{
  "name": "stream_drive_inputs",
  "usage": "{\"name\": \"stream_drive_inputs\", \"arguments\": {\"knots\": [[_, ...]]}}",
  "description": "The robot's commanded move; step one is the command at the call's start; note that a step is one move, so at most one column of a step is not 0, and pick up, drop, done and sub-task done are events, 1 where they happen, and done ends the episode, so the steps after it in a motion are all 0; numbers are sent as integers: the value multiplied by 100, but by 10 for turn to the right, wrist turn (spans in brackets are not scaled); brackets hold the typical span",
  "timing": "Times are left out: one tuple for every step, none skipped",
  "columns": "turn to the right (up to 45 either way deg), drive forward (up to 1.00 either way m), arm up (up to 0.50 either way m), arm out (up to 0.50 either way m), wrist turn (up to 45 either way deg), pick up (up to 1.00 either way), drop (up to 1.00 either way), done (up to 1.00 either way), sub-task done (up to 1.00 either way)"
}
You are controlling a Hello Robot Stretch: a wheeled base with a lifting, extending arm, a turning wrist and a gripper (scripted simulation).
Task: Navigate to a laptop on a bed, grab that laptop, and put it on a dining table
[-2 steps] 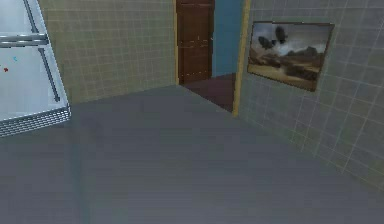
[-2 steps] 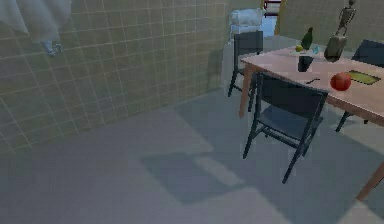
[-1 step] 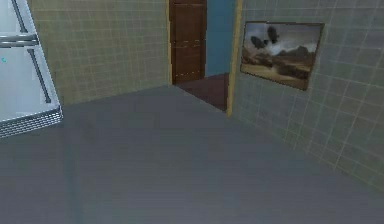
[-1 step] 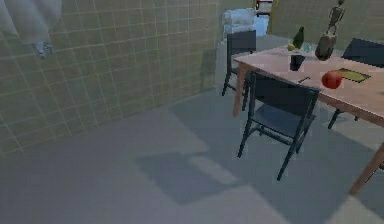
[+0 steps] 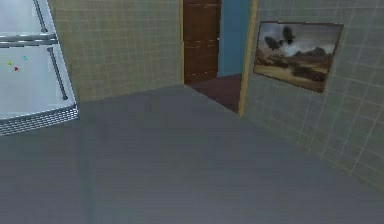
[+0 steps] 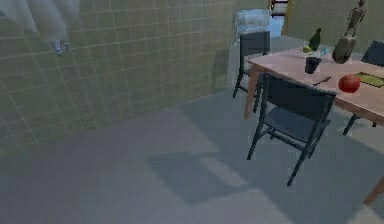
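In the arm side view the dining surface [image 6: 285,62] stands at the upper right, near the tiled wall. It carries a red apple [image 6: 348,84], a dark cup [image 6: 313,64], a green bottle [image 6: 315,40] and a slim statue [image 6: 347,35]. A dark chair [image 6: 295,110] is tucked against its near edge. The forward view shows a fridge [image 5: 30,70] at left, the small marks on its door too tiny to read, a wooden door [image 5: 200,40] standing in an open doorway, and a framed picture [image 5: 297,55] on the right wall. The claw's state cannot be told.

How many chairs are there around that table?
3: the near chair before the table, the end chair at its left, the back chair at the right edge. More may be hidden.
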Motion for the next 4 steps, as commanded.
{"name": "stream_drive_inputs", "arguments": {"knots": [[0, 100, 0, 0, 0, 0, 0, 0, 0], [0, 100, 0, 0, 0, 0, 0, 0, 0], [0, 60, 0, 0, 0, 0, 0, 0, 0], [270, 0, 0, 0, 0, 0, 0, 0, 0]]}}
